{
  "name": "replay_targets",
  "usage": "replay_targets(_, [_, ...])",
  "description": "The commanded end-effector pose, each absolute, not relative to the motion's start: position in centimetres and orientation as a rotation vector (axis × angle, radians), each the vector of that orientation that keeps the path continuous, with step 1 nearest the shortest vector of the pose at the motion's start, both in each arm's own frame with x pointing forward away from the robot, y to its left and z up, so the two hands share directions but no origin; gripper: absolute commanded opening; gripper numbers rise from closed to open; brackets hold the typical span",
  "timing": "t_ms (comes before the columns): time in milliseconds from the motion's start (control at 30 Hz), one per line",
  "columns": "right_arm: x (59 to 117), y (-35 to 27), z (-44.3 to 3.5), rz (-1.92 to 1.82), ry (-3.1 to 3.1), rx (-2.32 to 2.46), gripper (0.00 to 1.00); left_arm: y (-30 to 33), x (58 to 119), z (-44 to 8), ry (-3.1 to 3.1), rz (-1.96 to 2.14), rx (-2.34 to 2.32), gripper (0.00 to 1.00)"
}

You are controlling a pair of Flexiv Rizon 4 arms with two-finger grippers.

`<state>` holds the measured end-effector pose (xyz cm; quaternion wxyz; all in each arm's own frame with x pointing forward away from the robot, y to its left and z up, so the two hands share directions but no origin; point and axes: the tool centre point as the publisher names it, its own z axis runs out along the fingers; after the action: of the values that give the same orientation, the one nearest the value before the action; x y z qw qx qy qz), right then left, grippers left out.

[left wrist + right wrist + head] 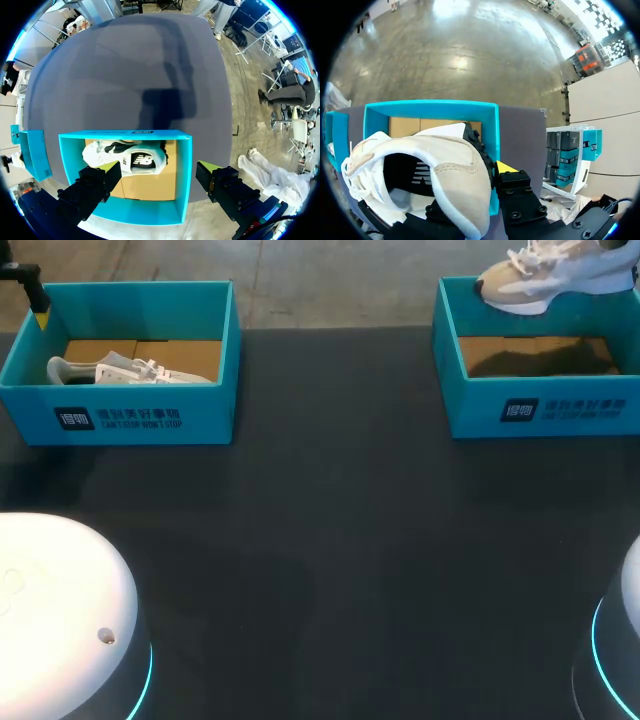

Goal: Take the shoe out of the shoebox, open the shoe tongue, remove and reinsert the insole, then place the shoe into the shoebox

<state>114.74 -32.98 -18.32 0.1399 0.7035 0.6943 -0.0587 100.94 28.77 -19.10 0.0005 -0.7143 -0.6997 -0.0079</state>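
Dark table [330,540], left shoebox [140,420] holding white shoe [130,370], beige shoe [550,275] above right shoebox [540,410]

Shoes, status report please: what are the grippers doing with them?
Left gripper open above left shoebox, white shoe inside. Right gripper shut on beige shoe, held above right shoebox. Nothing seen in the way.
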Motion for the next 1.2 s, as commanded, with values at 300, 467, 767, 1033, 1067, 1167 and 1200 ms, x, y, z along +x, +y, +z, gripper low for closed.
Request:
replay_targets(300, [107.3, -30.3, -13.0, -0.133, 1.937, 2.013, 0.00, 28.8, 100.9, -19.0, -2.195, -0.029, -2.243, 1.00])
replay_targets(467, [104.3, -28.9, -12.3, -0.132, 1.913, 2.019, 0.00, 28.8, 100.9, -19.0, -2.195, -0.029, -2.243, 1.00])
replay_targets(767, [97.9, -26.4, -12.1, -0.096, 1.842, 2.072, 0.00, 28.8, 100.9, -19.0, -2.195, -0.029, -2.243, 1.00])
replay_targets(1033, [92.1, -23.2, -13.6, -0.103, 1.812, 2.091, 0.00, 28.8, 100.9, -19.0, -2.195, -0.029, -2.243, 1.00])
replay_targets(1067, [91.8, -22.9, -13.8, -0.108, 1.807, 2.092, 0.00, 28.8, 100.9, -19.0, -2.195, -0.029, -2.243, 1.00])
replay_targets(1167, [89.9, -21.5, -14.4, -0.106, 1.797, 2.096, 0.00, 28.8, 100.9, -19.0, -2.195, -0.029, -2.243, 1.00])
replay_targets(1200, [89.5, -21.1, -14.5, -0.106, 1.796, 2.096, 0.00, 28.8, 100.9, -19.0, -2.195, -0.029, -2.243, 1.00])
